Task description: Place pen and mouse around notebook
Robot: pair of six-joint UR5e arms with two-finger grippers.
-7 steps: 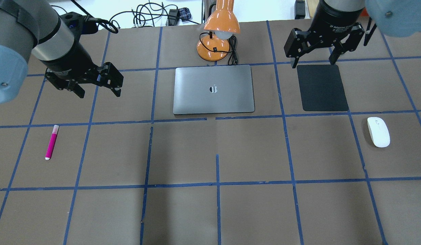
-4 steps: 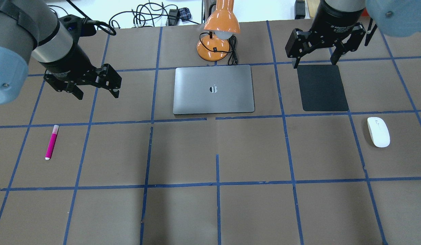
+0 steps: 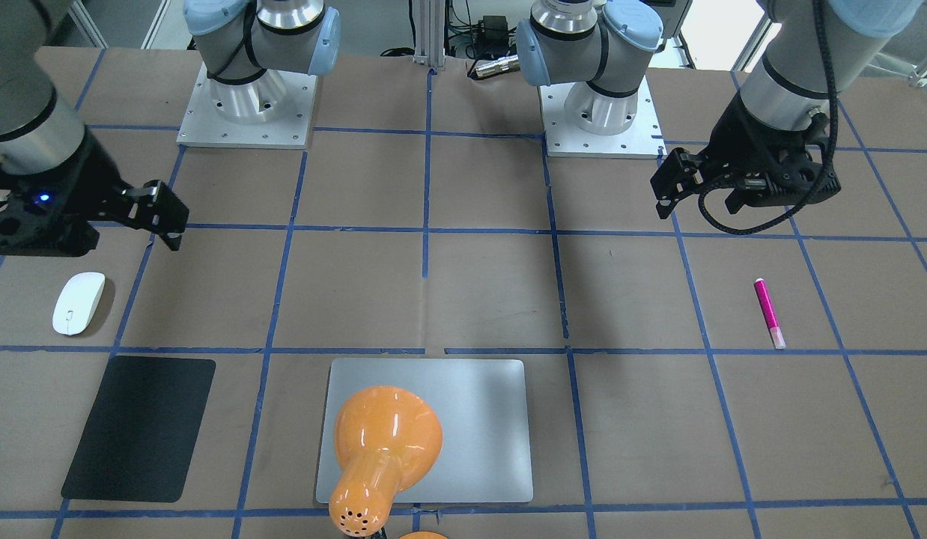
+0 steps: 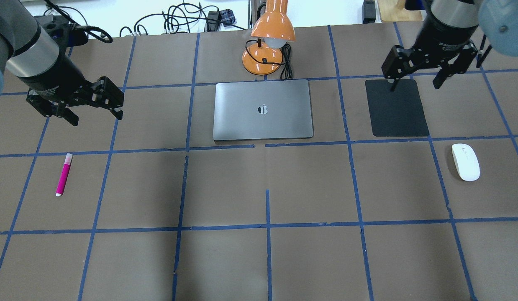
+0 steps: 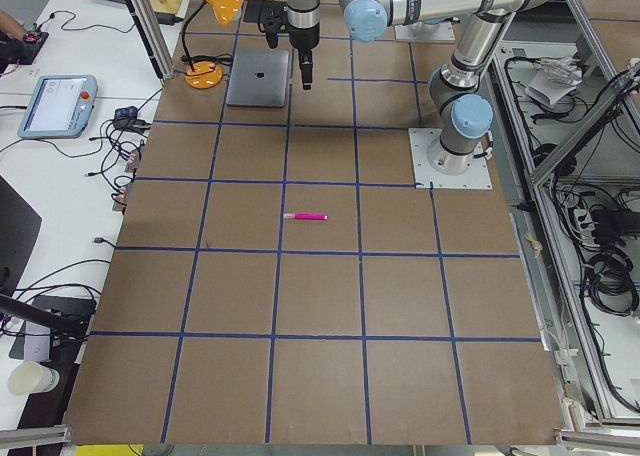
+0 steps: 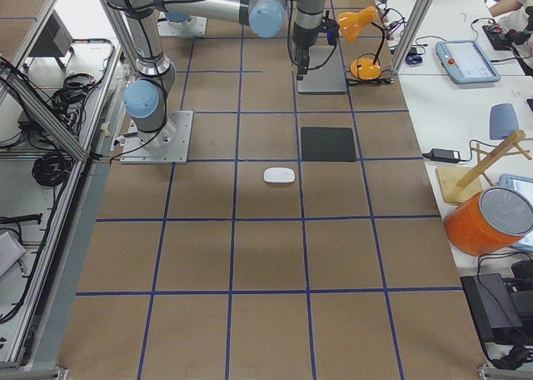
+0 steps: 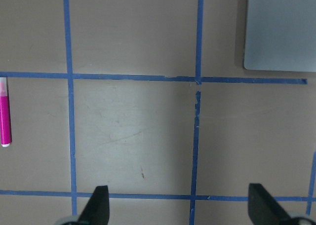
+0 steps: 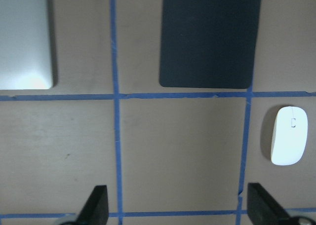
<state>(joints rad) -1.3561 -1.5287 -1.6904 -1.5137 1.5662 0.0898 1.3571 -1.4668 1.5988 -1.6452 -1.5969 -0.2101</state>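
The magenta pen [image 4: 63, 174] lies on the table at the left, pale cap end pointing away from me; it also shows at the left edge of the left wrist view [image 7: 5, 111]. My left gripper [image 4: 96, 117] hangs open and empty above the table, a little to the right of the pen. The white mouse [image 4: 465, 162] rests at the right, in front of a black mat [image 4: 396, 108]. My right gripper [image 4: 414, 85] is open and empty above the table, by the mat's near edge. The silver notebook [image 4: 263, 109] lies shut at the centre back.
An orange desk lamp [image 4: 267, 42] with its cable stands just behind the notebook, its head overhanging the lid in the front-facing view [image 3: 381, 442]. Cables lie past the table's far edge. Blue tape lines grid the brown tabletop.
My left gripper has moved left, away from the notebook. My right gripper has moved right. Both stay open; pen, mouse and notebook have not moved.
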